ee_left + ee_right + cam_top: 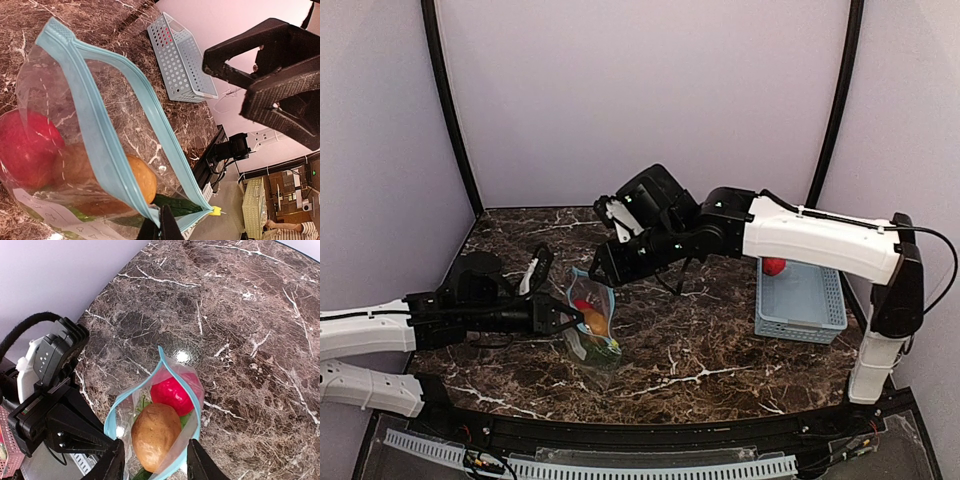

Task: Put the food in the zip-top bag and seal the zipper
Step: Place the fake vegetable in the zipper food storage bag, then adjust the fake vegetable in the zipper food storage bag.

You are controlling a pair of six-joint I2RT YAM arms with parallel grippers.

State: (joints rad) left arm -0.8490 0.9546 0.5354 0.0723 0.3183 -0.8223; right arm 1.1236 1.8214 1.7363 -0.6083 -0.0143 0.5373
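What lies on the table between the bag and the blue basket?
Nothing: bare marble table between bag and basket, seen in the top view.

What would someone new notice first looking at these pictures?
The clear zip-top bag mid-table, teal mouth gaping, with a red fruit and a brown-orange fruit inside. The left end effector pinches its edge; the right end effector hangs open over the mouth. A second red fruit sits in the blue basket at right.

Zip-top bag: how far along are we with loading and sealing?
Done: one red fruit, the brown-orange fruit and a green fruit sit in the zip-top bag. In hand: left hand pinches the bag's edge; right hand open astride its mouth. Left: second red fruit lies in the basket; zipper open.
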